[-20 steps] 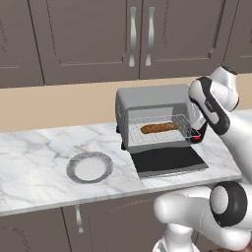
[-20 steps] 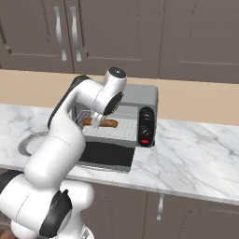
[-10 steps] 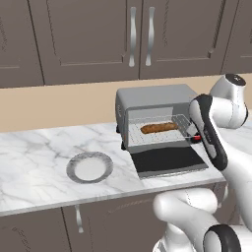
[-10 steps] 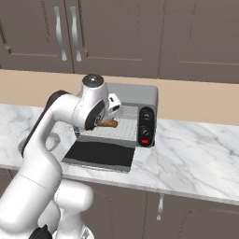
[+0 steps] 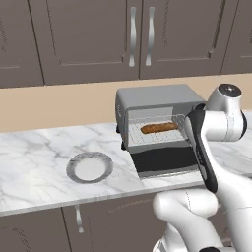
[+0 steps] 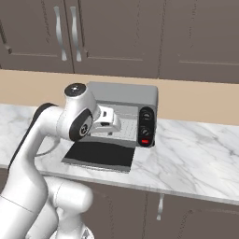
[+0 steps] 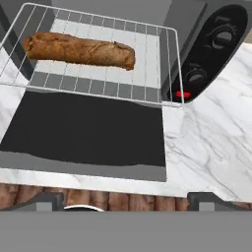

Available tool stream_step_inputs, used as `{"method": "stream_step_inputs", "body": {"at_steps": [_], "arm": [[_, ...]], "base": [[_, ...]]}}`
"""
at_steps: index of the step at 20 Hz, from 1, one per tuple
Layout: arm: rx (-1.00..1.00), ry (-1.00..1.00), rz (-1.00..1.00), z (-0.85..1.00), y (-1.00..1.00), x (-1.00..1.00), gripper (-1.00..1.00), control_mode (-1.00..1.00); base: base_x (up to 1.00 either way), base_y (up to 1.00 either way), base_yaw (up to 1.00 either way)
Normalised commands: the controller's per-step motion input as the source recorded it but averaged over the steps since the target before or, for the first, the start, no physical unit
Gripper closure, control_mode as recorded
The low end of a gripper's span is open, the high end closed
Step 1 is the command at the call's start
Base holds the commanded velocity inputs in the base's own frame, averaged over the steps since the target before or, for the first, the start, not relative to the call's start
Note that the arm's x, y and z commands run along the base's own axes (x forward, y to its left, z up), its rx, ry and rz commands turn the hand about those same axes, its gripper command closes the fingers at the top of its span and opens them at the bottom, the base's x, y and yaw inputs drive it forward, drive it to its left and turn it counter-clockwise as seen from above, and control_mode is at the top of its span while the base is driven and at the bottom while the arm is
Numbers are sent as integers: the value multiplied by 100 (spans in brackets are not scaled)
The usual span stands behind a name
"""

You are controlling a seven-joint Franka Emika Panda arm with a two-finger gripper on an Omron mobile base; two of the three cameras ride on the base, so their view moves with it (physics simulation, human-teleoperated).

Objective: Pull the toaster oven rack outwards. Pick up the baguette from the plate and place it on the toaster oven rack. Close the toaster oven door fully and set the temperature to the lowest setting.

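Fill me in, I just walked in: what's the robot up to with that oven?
The baguette already lies on the pulled-out toaster oven rack, and the plate sits bare on the counter. The toaster oven door hangs flat open. The gripper is open, holding nothing, above the door's front edge. Closing it looks next.

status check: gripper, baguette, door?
Gripper open, empty, above the counter edge. Baguette lying on the pulled-out rack. Toaster oven door down flat, not yet closed. Nothing blocking it.
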Motion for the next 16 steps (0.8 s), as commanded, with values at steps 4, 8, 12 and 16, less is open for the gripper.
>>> {"method": "stream_step_inputs", "body": {"at_steps": [4,8,12,16], "arm": [[12,3,-12,0,0,-1,-100,-100],[0,1,0,0,0,10,-100,-100],[0,0,0,-3,0,15,-100,-100],[0,1,0,-19,0,28,-100,-100]], "base": [[0,0,0],[0,0,0],[0,0,0],[0,0,0]]}}
